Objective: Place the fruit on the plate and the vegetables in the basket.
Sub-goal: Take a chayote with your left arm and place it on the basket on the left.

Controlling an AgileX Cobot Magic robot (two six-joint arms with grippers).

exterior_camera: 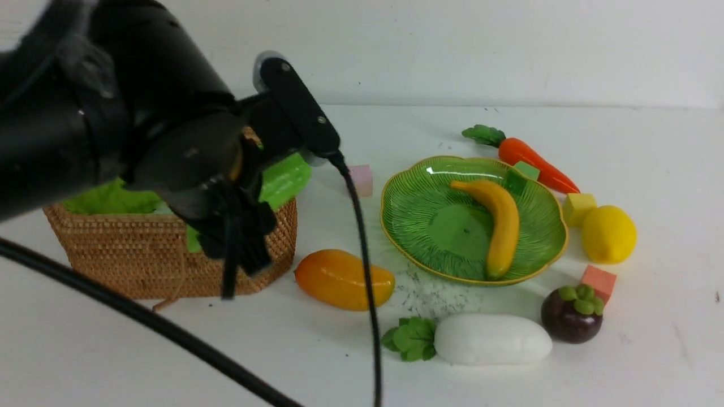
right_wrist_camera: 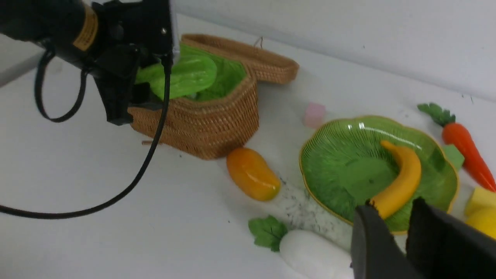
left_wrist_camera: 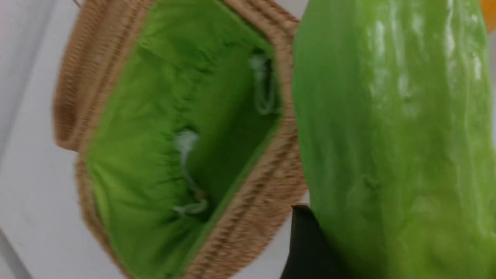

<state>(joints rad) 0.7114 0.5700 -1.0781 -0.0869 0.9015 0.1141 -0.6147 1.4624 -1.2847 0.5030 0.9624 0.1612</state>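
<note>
My left gripper (left_wrist_camera: 391, 221) is shut on the light green gourd (exterior_camera: 285, 178) and holds it over the near rim of the open wicker basket (exterior_camera: 169, 254). The basket's green lining (left_wrist_camera: 174, 116) holds nothing. The banana (exterior_camera: 500, 226) lies in the green plate (exterior_camera: 430, 226). The mango (exterior_camera: 342, 280) lies between basket and plate. The radish (exterior_camera: 492, 339) and mangosteen (exterior_camera: 571, 316) lie in front of the plate. The lemon (exterior_camera: 609, 234) is to its right and the carrot (exterior_camera: 534, 161) behind it. My right gripper (right_wrist_camera: 399, 209) is empty, its jaws slightly apart, held high and clear of the plate.
Small cubes lie around the plate: a pink one (exterior_camera: 361, 180), a green one (exterior_camera: 523, 175) at the rim, a yellow one (exterior_camera: 578, 208) and a red one (exterior_camera: 598, 281). The basket's lid (right_wrist_camera: 248, 58) lies open behind it. The left arm's cable (exterior_camera: 362, 254) hangs in front of the mango.
</note>
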